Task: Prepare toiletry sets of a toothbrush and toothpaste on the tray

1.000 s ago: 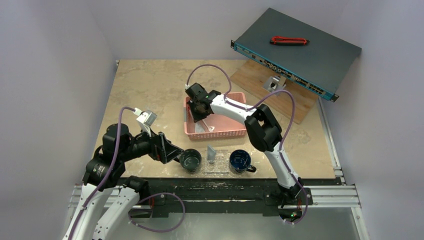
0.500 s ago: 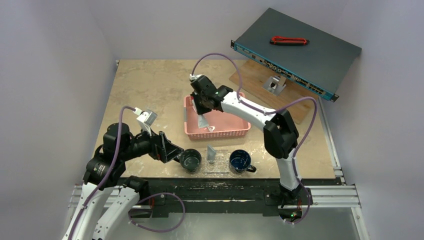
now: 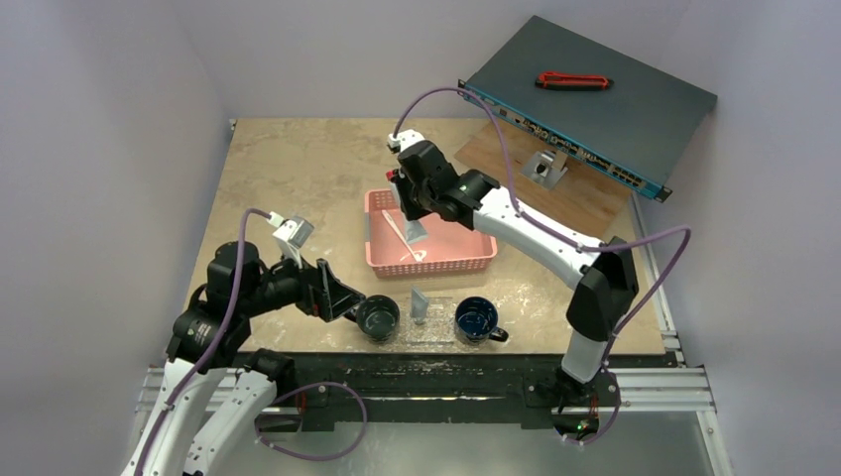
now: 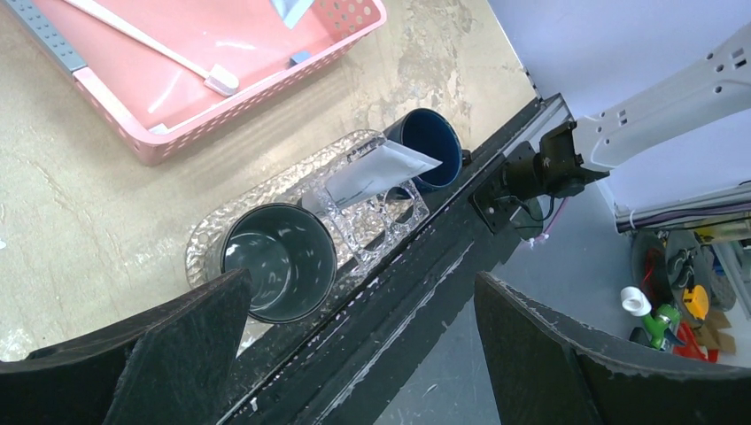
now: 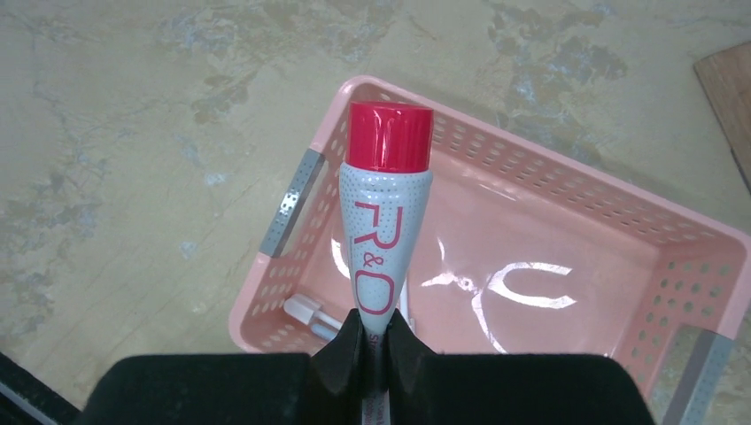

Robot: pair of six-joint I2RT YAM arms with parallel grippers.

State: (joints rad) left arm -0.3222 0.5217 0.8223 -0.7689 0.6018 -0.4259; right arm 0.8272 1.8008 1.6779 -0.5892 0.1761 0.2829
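The right pincer (image 5: 375, 347) is pressed together on the middle of a toothpaste tube (image 5: 381, 235), which is pale grey with red print and a red cap; the cap points away from the fingers, toward the back of the counter, with the flat end over the pink basket (image 5: 576, 190). In the top view this tube hangs over the left half of the basket, and whether it touches the bottom I cannot tell. Inside the basket a white toothbrush (image 4: 142, 37) lies on a slant, its head toward the near wall. The left pincer (image 4: 354, 354) is spread wide and holds nothing; it hovers well above the near edge of the counter (image 3: 298, 178), just beside the left end of the tray (image 4: 217, 232). The tray is clear and bumpy, and it lies between the basket and the near edge. A grey mug (image 4: 279, 261) stands on its left end and a blue mug (image 4: 429, 142) at its right end. Between the two mugs a second toothpaste tube (image 4: 372, 173), pale and without visible print, rests tilted on a small clear holder (image 4: 376, 226).
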